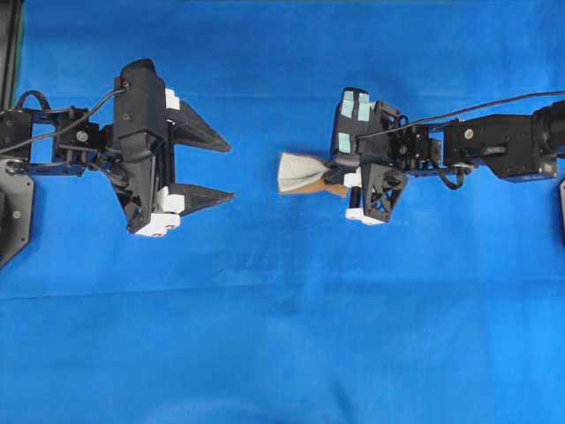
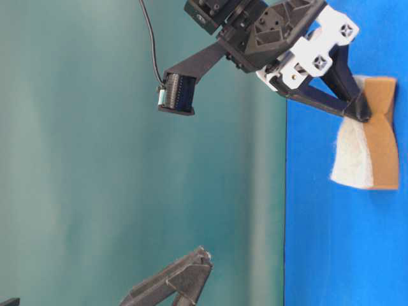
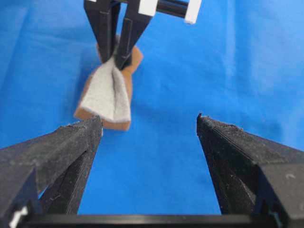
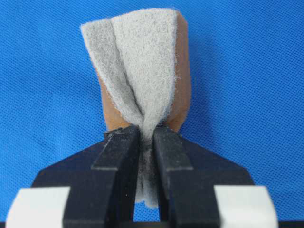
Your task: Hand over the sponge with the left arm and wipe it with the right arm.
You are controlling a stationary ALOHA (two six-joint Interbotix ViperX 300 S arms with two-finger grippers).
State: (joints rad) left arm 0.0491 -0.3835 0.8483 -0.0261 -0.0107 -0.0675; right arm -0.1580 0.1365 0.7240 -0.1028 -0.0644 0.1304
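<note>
The sponge (image 1: 300, 172) is pinched and folded at one end, grey face up, orange-brown foam beneath. My right gripper (image 1: 335, 175), on the arm with pale blue-green strips, is shut on it, just above the blue cloth. The right wrist view shows the jaws (image 4: 146, 134) squeezing the grey pad (image 4: 142, 71). My left gripper (image 1: 231, 171), on the plain black arm, is open and empty, a short gap left of the sponge, pointing at it. In the left wrist view its fingers (image 3: 148, 121) frame the sponge (image 3: 107, 95). The table-level view shows the sponge (image 2: 370, 146) held at the right gripper's tip (image 2: 362, 115).
A blue cloth (image 1: 282, 336) covers the table. A teal wall (image 2: 95, 159) stands behind it in the table-level view. A black mount (image 1: 13, 203) sits at the far left edge.
</note>
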